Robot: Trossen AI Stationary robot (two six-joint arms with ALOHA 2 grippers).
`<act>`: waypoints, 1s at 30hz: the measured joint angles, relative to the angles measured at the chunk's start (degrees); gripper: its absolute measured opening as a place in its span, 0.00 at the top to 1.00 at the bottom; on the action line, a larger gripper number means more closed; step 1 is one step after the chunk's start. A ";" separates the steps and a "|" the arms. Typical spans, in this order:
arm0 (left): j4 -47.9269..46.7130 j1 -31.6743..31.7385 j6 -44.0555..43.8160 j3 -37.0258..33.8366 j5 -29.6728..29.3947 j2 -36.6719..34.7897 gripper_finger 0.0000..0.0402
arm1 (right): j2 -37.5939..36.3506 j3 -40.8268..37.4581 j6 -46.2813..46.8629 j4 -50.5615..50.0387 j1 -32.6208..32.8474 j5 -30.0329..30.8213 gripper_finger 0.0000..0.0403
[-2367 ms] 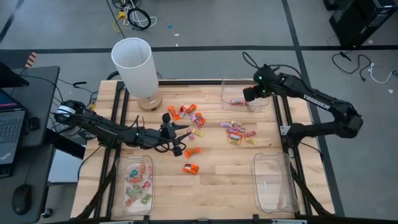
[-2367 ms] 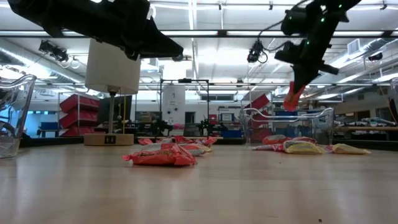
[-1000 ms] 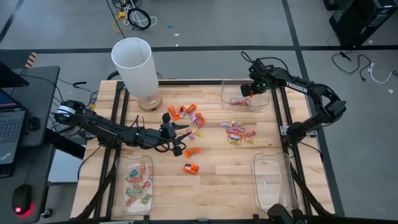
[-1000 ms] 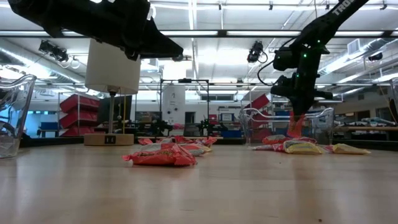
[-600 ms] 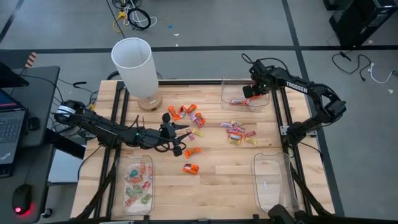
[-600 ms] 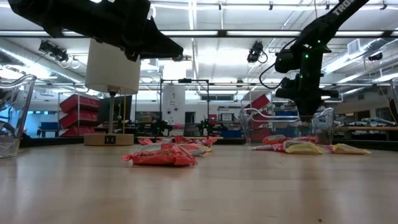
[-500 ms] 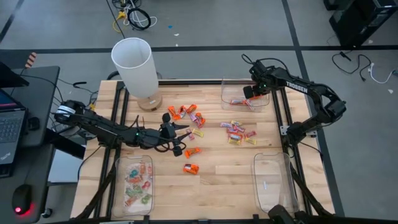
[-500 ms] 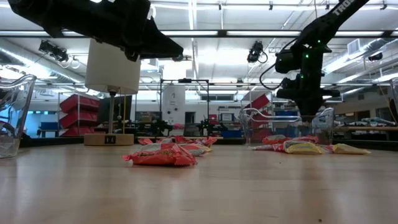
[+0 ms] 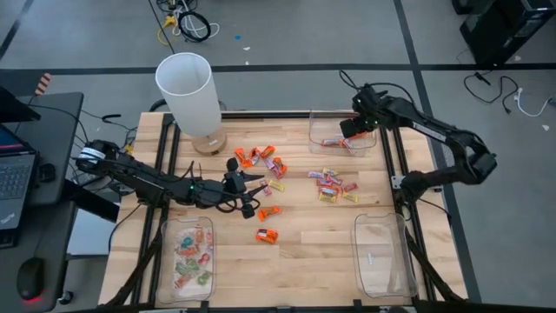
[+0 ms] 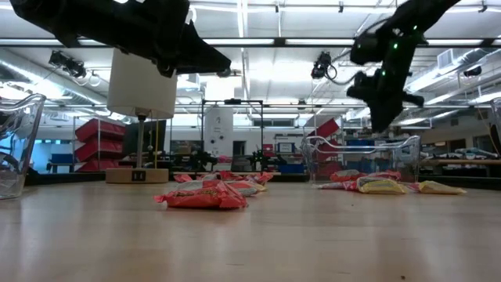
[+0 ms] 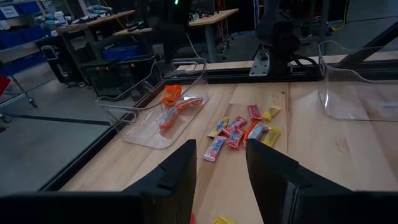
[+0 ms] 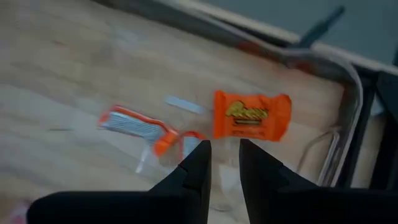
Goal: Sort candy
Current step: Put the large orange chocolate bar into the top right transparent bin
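The right gripper [image 9: 351, 133] hangs over the clear tray [image 9: 314, 120] at the table's one o'clock corner, fingers parted a little with nothing between them; an orange sweet [image 12: 252, 116] lies in the tray just below. The left gripper [image 9: 246, 185] hovers spread and empty at the loose candy [image 9: 266, 159] heaped around table centre. More sits in the seven o'clock tray [image 9: 163, 233]. These look featherlight, crinkly and slippery; I'd pinch each across its plump middle.
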 joint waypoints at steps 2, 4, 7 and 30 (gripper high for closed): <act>0.00 0.00 -0.03 0.00 0.53 -0.01 0.65 | -2.42 0.00 0.04 0.22 1.57 0.00 0.83; 0.00 0.00 -0.07 0.00 1.46 -0.01 0.65 | -4.71 0.00 0.46 0.59 3.32 0.00 0.83; -0.01 0.00 -0.89 0.00 2.93 -0.01 0.65 | -7.53 0.00 0.91 1.62 6.19 0.00 0.83; 1.00 -1.82 -3.99 0.03 10.99 -1.34 0.65 | -9.42 0.00 5.83 20.49 27.79 -0.02 0.83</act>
